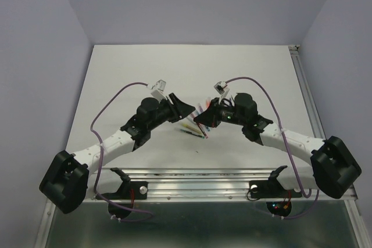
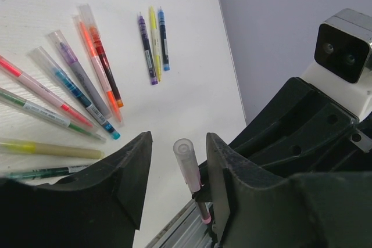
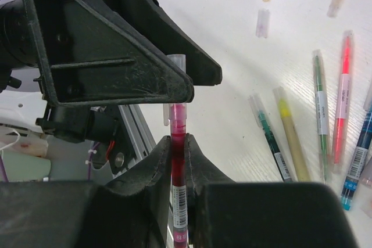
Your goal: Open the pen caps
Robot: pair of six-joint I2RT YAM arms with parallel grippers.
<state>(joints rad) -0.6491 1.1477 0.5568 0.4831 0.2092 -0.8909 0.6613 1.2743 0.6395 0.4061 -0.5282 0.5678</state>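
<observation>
Right wrist: right end effector (image 3: 177,143) tight on pen (image 3: 178,125); left end effector (image 2: 178,143) agape, maybe against cap (image 3: 177,60).

Setting: we class this as a robotics lab test cell. We list a white table (image 1: 145,68) boxed by plain lilac walls (image 1: 40,39), an aluminium rail (image 1: 197,181) at its near edge, left arm (image 1: 110,146) and right arm (image 1: 290,140) trailing purple cable (image 1: 250,78), and a wrist camera (image 2: 344,45).
</observation>
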